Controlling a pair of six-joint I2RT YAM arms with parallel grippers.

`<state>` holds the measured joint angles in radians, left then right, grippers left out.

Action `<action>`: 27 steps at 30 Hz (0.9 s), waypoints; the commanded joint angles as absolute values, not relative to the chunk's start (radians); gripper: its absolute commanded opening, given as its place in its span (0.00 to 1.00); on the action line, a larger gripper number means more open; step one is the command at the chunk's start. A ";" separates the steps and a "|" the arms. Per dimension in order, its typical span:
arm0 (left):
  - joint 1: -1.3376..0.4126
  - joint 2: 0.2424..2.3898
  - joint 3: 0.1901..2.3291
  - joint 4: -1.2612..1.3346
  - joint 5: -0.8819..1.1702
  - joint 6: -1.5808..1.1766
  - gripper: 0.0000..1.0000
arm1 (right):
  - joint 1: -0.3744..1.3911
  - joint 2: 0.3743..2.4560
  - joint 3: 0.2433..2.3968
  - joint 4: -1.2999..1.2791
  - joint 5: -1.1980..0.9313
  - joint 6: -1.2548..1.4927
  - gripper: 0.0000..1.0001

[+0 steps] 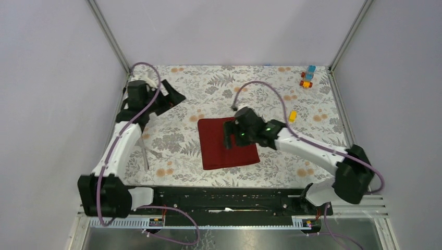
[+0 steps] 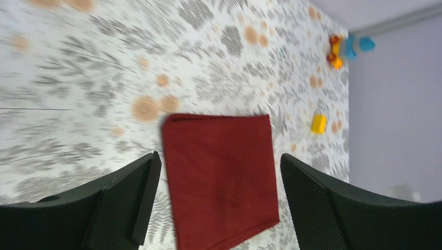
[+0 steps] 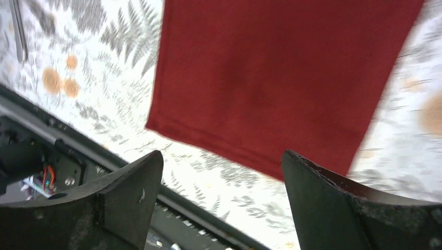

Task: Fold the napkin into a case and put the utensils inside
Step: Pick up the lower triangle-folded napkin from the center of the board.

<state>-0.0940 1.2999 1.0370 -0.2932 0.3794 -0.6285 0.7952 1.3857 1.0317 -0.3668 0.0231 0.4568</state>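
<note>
The dark red napkin (image 1: 219, 148) lies flat on the floral tablecloth as a near-square shape. It also shows in the left wrist view (image 2: 221, 177) and the right wrist view (image 3: 281, 78). My right gripper (image 1: 232, 136) hovers over the napkin's right half, open and empty (image 3: 221, 203). My left gripper (image 1: 174, 96) is at the far left, raised, open and empty (image 2: 219, 203), pointing toward the napkin. A slim silver utensil (image 1: 144, 153) lies left of the napkin beside my left arm; its tip shows in the right wrist view (image 3: 20, 31). I cannot make out a second utensil clearly.
A yellow block (image 1: 293, 115) lies right of the napkin, and also shows in the left wrist view (image 2: 318, 124). A cluster of orange and blue blocks (image 1: 307, 78) sits at the far right corner. The black rail (image 3: 78, 161) runs along the table's near edge.
</note>
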 commanded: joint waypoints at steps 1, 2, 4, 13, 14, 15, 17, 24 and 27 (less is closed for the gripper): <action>-0.003 1.182 0.992 -0.447 0.313 -0.536 0.91 | 0.977 1.569 1.165 -0.519 0.117 0.666 0.88; 0.019 1.159 0.983 -0.454 0.310 -0.535 0.91 | 1.019 1.621 1.213 -0.533 0.138 0.701 0.86; 0.047 1.125 0.966 -0.459 0.310 -0.530 0.92 | 1.085 1.729 1.331 -0.580 0.176 0.749 0.81; 0.083 1.062 0.923 -0.448 0.358 -0.510 0.94 | 1.171 2.144 1.793 -0.868 0.215 0.786 0.59; 0.089 1.056 0.919 -0.447 0.359 -0.505 0.94 | 1.174 2.158 1.806 -0.872 0.217 0.787 0.59; 0.096 1.053 0.916 -0.447 0.358 -0.500 0.94 | 1.177 2.172 1.816 -0.873 0.217 0.788 0.60; 0.109 1.050 0.910 -0.447 0.352 -0.488 0.94 | 1.181 2.201 1.839 -0.876 0.214 0.787 0.60; 0.128 1.048 0.892 -0.434 0.355 -0.474 0.94 | 1.186 2.282 1.934 -0.937 0.241 0.776 0.49; 0.129 1.049 0.890 -0.429 0.358 -0.472 0.94 | 1.186 2.295 1.934 -0.938 0.253 0.776 0.48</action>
